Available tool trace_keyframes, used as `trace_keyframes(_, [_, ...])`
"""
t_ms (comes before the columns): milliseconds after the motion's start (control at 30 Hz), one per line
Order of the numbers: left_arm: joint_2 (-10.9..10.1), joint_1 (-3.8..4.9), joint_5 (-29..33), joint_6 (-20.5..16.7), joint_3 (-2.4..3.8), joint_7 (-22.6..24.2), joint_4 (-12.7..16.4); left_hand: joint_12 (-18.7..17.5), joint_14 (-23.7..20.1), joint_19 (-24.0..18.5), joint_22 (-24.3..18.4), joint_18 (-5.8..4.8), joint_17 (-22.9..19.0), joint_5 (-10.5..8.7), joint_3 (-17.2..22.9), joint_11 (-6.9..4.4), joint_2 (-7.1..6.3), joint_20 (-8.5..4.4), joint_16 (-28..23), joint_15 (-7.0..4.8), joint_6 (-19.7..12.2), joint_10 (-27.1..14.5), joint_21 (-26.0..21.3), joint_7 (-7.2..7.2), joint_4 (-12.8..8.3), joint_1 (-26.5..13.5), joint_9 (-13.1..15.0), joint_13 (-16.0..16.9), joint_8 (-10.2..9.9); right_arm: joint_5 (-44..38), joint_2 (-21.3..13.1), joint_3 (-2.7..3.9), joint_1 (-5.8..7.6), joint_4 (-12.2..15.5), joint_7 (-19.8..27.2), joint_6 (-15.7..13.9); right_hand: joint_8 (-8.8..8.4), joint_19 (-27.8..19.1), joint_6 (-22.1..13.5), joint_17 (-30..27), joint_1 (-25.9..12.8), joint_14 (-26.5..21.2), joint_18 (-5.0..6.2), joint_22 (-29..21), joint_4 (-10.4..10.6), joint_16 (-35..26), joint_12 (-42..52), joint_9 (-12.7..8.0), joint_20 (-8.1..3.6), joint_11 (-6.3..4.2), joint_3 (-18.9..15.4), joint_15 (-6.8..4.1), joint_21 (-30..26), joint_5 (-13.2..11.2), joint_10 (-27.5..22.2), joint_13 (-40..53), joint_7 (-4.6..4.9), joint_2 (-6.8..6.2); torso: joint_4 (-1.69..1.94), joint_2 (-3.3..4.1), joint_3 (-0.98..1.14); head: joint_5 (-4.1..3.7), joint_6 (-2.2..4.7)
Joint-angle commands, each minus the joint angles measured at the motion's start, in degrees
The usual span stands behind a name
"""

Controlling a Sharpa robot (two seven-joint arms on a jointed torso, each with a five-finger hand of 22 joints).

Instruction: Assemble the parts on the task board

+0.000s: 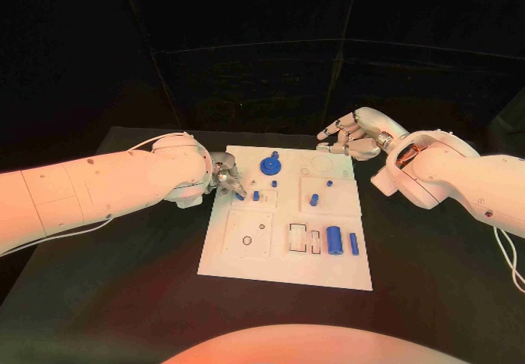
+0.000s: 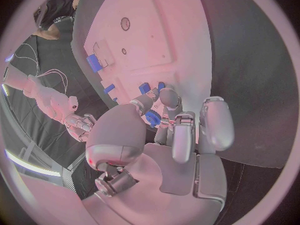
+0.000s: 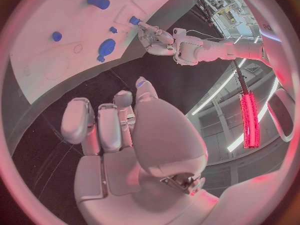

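My left hand [image 1: 223,171] sits at the white task board [image 1: 252,262]'s left edge, pinching a small blue part [image 2: 152,118] (a short peg, I think) over the board; my right hand [image 1: 350,133] hangs past the far-right corner w/ fingers curled, holding nothing; bare black table [image 1: 438,258] either side; no writing readable.

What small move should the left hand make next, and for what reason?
Probably lower the small blue part slowly toward the task board and seat it. The left hand pinches this part just over the board's left edge, beside other blue pieces. The right hand hovers beyond the board's far right corner, holding nothing, so it does not block the way.
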Motion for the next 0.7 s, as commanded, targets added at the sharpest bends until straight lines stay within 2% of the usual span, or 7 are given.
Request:
trace_keyframes(33, [0.09, -0.26, 0.25, 1.94, -0.26, -0.35, 0.09, 0.11, 6.04, 0.34, 0.03, -0.09, 15.10, 0.16, 4.29, -0.55, 0.54, -0.15, 0.19, -0.38, 0.24, 0.05, 0.15, -0.57, -3.69, -0.28, -0.02, 0.04, 0.43, 0.06, 0.09, 0.03, 0.10, 0.02, 0.51, 0.24, 0.21, -0.34, -0.39, 0.04, 0.17, 1.77, 0.57, -0.09, -0.12, -0.26, -0.04, -0.07, 0.00, -0.01, -0.38, -0.32, -0.31, 0.20, -0.38, 0.02, -0.03, 0.38, -0.01, 0.04, 0.00, -0.01, -0.05])
trace_keyframes(200, [0.47, -0.26, 0.73, 1.71, -0.27, -0.28, -0.05, 0.39, 6.04, 0.41, 0.19, -0.12, 15.10, 0.16, 4.22, -0.69, -0.16, -0.20, 0.19, -0.46, 0.58, 0.24, 0.26, -0.79, -3.20, -1.26, 0.19, 0.24, 1.08, 0.06, 0.19, 0.03, 0.10, -0.04, 0.54, 0.22, 0.21, -0.34, -0.39, 0.04, 0.17, 1.77, 0.57, -0.09, -0.12, -0.26, -0.04, -0.07, 0.00, -0.01, -0.38, -0.32, -0.31, 0.20, -0.38, 0.02, -0.03, 0.38, -0.04, 0.03, 0.02, 0.01, -0.10])
trace_keyframes(433, [1.19, -0.25, 1.10, 1.65, -0.28, -0.18, -0.73, 0.97, 6.04, 0.54, 0.45, -0.16, 15.10, 0.16, 3.17, -1.04, -2.04, -0.38, 0.19, -0.72, 1.17, 0.61, 0.45, -1.29, -2.03, -3.73, 0.46, 0.69, 2.09, 0.06, 0.26, 0.03, 0.10, -0.05, 0.56, 0.18, 0.21, -0.34, -0.39, 0.04, 0.17, 1.77, 0.57, -0.09, -0.12, -0.26, -0.04, -0.07, 0.00, -0.01, -0.38, -0.32, -0.31, 0.20, -0.38, 0.02, -0.03, 0.38, -0.06, 0.06, 0.06, -0.03, -0.20])
trace_keyframes(700, [1.97, -0.24, 1.17, 2.01, -0.29, -0.17, -2.11, 1.23, 6.04, 0.63, 0.63, -0.20, 15.10, 0.16, 2.71, -1.24, -2.68, -0.55, 0.19, -0.90, 1.36, 0.74, 0.58, -1.51, -1.22, -4.95, 0.46, 0.84, 2.52, 0.06, 0.26, 0.03, 0.10, -0.07, 0.57, 0.11, 0.24, -0.39, -0.39, 0.00, 0.23, 1.76, 0.59, -0.16, -0.12, -0.30, -0.15, -0.07, 0.00, -0.01, -0.40, -0.32, -0.37, 0.32, -0.47, -0.12, -0.04, 0.40, -0.05, 0.02, 0.01, -0.16, -0.26])
